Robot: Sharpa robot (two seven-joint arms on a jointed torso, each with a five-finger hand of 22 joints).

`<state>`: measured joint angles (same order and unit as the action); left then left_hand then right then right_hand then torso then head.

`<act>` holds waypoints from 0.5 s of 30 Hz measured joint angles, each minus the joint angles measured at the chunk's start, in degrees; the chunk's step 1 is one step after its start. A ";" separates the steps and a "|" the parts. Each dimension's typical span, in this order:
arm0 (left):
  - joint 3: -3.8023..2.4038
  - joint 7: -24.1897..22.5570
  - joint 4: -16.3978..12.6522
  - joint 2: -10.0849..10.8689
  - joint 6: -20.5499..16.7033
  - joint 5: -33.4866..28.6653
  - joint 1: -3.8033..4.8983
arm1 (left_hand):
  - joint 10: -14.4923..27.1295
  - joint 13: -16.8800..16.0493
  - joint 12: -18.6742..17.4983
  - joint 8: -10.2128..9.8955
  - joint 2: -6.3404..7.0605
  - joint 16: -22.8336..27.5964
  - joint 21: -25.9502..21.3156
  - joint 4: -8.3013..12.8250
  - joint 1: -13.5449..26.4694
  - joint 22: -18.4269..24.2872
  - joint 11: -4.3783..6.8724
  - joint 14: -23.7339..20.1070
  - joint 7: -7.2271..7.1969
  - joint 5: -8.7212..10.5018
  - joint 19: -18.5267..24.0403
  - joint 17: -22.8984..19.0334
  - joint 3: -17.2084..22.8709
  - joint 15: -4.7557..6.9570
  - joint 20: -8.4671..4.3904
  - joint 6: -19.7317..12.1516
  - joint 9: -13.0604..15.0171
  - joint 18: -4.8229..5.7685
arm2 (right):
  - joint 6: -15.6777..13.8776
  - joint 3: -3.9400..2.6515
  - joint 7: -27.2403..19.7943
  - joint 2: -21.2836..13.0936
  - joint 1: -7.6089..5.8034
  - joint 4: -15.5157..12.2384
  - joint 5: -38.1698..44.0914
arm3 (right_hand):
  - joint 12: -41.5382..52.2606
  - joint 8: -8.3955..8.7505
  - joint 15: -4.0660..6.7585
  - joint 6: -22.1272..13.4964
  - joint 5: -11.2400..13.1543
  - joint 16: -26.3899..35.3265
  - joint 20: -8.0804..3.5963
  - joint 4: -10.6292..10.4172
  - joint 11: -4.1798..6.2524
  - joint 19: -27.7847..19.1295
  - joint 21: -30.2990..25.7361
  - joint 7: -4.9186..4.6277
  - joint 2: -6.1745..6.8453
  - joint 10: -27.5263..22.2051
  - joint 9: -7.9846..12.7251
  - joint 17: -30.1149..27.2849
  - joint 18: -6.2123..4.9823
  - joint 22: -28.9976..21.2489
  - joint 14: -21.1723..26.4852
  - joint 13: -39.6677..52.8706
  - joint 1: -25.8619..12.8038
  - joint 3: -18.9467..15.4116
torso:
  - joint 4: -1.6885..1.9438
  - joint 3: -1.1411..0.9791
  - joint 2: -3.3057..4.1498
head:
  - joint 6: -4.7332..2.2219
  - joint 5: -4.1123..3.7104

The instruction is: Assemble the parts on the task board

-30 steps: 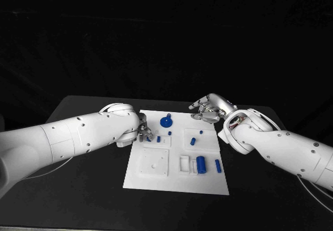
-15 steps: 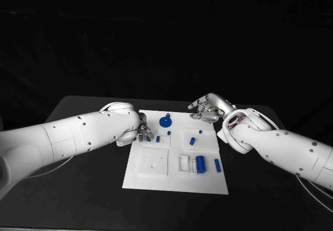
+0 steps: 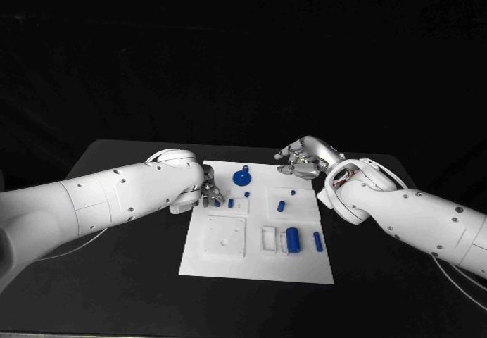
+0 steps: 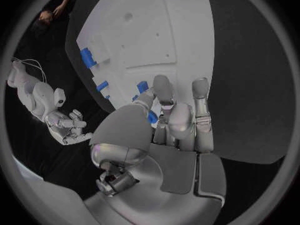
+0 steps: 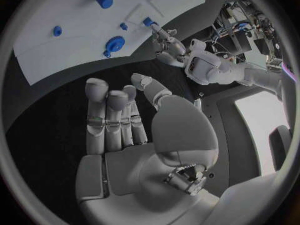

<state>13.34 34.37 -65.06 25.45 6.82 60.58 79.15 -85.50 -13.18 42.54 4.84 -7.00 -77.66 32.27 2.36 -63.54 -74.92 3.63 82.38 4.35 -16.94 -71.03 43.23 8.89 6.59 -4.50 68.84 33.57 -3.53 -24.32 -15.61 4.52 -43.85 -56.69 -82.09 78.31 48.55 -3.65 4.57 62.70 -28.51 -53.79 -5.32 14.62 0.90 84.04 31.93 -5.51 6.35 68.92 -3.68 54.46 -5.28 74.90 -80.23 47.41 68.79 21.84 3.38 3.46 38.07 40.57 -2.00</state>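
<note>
The white task board [image 3: 231, 259] lies mid-table with blue parts on it: a round gear-like piece [image 3: 243, 177], a thick cylinder [image 3: 294, 239], a slim bar [image 3: 317, 241] and a few small pegs. At the board's left edge, my left hand [image 3: 208, 195] pinches a small blue part [image 4: 152, 117] between thumb and fingers, low over the board. The same part [image 5: 149, 21] sits at that hand's fingertips in the right wrist view. My right hand [image 3: 305, 160] hovers over the board's far right corner, fingers straight and apart from the thumb, holding nothing.
A square recess plate [image 3: 224, 236] and a small white bracket [image 3: 270, 239] sit in the board's near half. Bare black table [image 3: 122, 267] surrounds the board on all sides. Both forearms angle in over the table's left and right sides.
</note>
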 measured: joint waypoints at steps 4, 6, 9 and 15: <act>0.24 0.03 0.02 0.05 0.19 -0.02 -0.22 | 0.91 0.27 0.00 0.11 1.25 0.00 0.00 -2.50 1.19 0.00 0.90 0.00 -5.50 3.06 0.00 -0.36 -2.18 0.01 0.00 11.05 -0.41 0.00 | 0.00 0.00 -0.02 0.03 0.00 0.05 -0.02 | 0.00 0.00 0.00 0.00 -0.33 0.21 0.00 0.00 0.00 0.00 0.00 0.00 0.23 0.00 0.00 0.00 0.00 0.00 0.00 0.00 -0.23 0.00 | 0.00 0.01 0.00 | 0.05 0.00; 0.44 0.07 -0.04 0.04 0.49 -0.12 -0.62 | 1.27 0.42 0.00 0.10 2.10 0.00 0.00 -3.41 1.73 0.00 1.26 0.00 -6.96 4.45 0.00 -0.50 -3.30 0.01 0.00 12.89 0.02 0.00 | 0.00 0.00 -0.03 0.04 0.00 0.07 -0.03 | 0.00 0.00 0.00 0.00 -0.33 0.21 0.00 0.00 0.00 0.00 0.00 0.00 0.23 0.00 0.00 0.00 0.00 0.00 0.00 0.00 -0.23 0.00 | 0.00 0.03 0.00 | 0.07 -0.01; 0.44 0.18 -0.07 0.04 0.78 -0.21 -0.70 | 1.27 0.54 0.00 0.10 2.91 0.20 -0.23 -4.35 2.55 0.00 1.26 0.00 -7.22 6.51 0.00 -0.58 -4.52 0.02 0.00 13.14 0.16 0.00 | 0.00 0.00 -0.05 0.06 0.01 0.09 -0.04 | 0.00 0.00 0.00 0.00 -0.33 0.21 0.00 0.00 0.00 0.00 0.00 0.00 0.23 0.00 0.00 0.00 0.00 0.00 0.00 0.00 -0.23 0.00 | 0.00 0.03 -0.01 | 0.08 -0.03; 0.43 0.27 0.01 0.04 1.06 -0.31 -0.70 | 1.27 0.92 0.00 0.10 3.95 0.23 -0.31 -5.53 2.57 0.01 1.26 0.00 -7.22 7.26 0.00 -0.74 -5.70 0.02 0.00 13.14 0.21 0.00 | 0.00 0.00 -0.09 0.08 0.01 0.11 -0.06 | 0.00 0.00 0.00 0.00 -0.33 0.21 0.00 0.00 0.00 0.00 0.00 0.00 0.23 0.00 0.00 0.00 0.01 0.00 0.00 0.00 -0.23 0.00 | 0.00 0.03 -0.01 | 0.08 -0.03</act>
<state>13.77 34.64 -65.04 25.49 7.88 60.28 78.45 -84.23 -12.26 42.55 4.94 -3.05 -77.43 31.95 -3.17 -60.97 -74.91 4.89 82.38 -2.87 -9.68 -71.03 42.49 3.19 6.61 -4.50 81.98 33.78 -3.53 -24.32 -15.61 4.43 -43.78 -56.69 -81.98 78.25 48.56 -3.65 4.57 62.70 -28.85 -53.58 -5.32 14.62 0.90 84.04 31.93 -5.51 6.58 68.92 -3.68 54.46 -5.27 74.90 -80.23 47.41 68.56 21.84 3.38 3.48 38.06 40.64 -2.03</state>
